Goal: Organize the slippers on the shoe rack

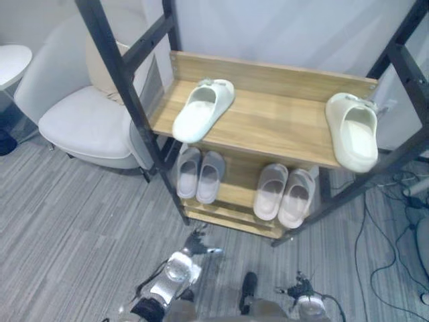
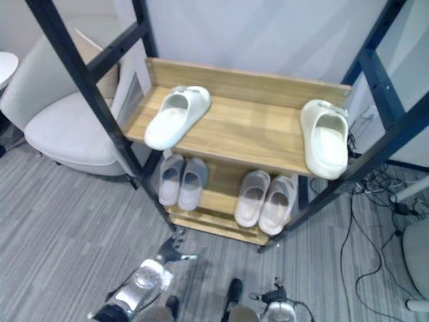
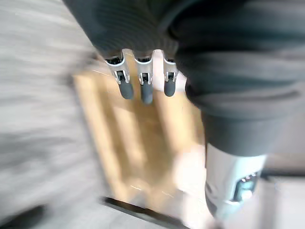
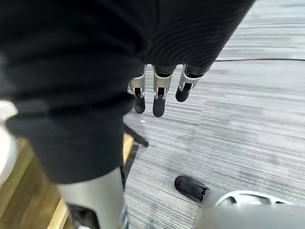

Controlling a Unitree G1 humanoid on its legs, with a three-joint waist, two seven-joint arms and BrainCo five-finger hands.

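- The shoe rack (image 1: 268, 127) has a black metal frame and 3 light wooden shelves, and it stands on grey striped carpet (image 1: 67, 221).
- 2 cream slide slippers lie on the top shelf, well apart.
- The left cream slipper (image 1: 203, 109) lies near the shelf's left end. It is turned at an angle, with its strap toward the back and its heel at the front edge.
- The right cream slipper (image 1: 353, 131) lies at the right end. Its strap is toward the back board and its heel reaches slightly past the front edge.
- Each strap carries a small ornament, too small to make out.
- On the middle shelf, the left grey pair (image 1: 200, 174) lies side by side, touching. The right grey pair (image 1: 285, 193) lies the same way, apart from the first pair.
- The left hand (image 1: 196, 245) hangs low over the carpet in front of the rack. In its wrist view its fingers (image 3: 145, 83) are straight and side by side, holding nothing, with blurred wood of the rack past them.
- The right hand (image 1: 298, 292) is also low over the carpet, nearer the robot. Its fingers (image 4: 159, 98) are relaxed and close together, with nothing in them.
- A white armchair (image 1: 87, 121) stands just left of the rack, with a round white table (image 1: 12, 62) beyond it.
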